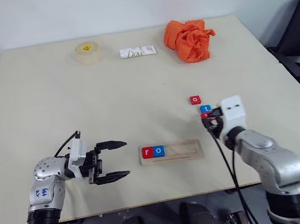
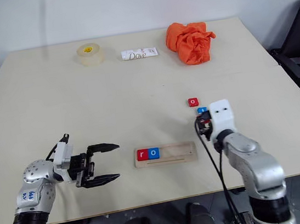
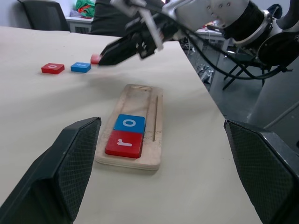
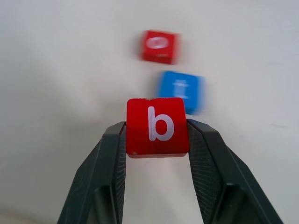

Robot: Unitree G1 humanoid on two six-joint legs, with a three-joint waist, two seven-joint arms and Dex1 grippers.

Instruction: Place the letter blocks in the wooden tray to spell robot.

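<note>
1. One pale table (image 1: 83, 109) carries all items.
2. An orange cloth (image 1: 189, 39) lies bunched at the far edge, with a white packet (image 1: 137, 51) and a tape roll (image 1: 87, 51) to its left.
3. The left gripper (image 1: 114, 161) hovers level, pointing toward the tray, its fingers spread wide and holding nothing.
4. The right gripper (image 4: 156, 135) is clamped on the red b block (image 4: 156, 125), its two fingers pressing opposite edges, above the table.
5. The wooden tray (image 1: 183, 151) lies between the arms; the red r block (image 1: 147, 152) and blue o block (image 1: 158, 151) sit touching at its left end.
6. The blue t block (image 4: 180, 91) and red o block (image 1: 195, 100) lie near each other on the table beyond the right gripper.
</note>
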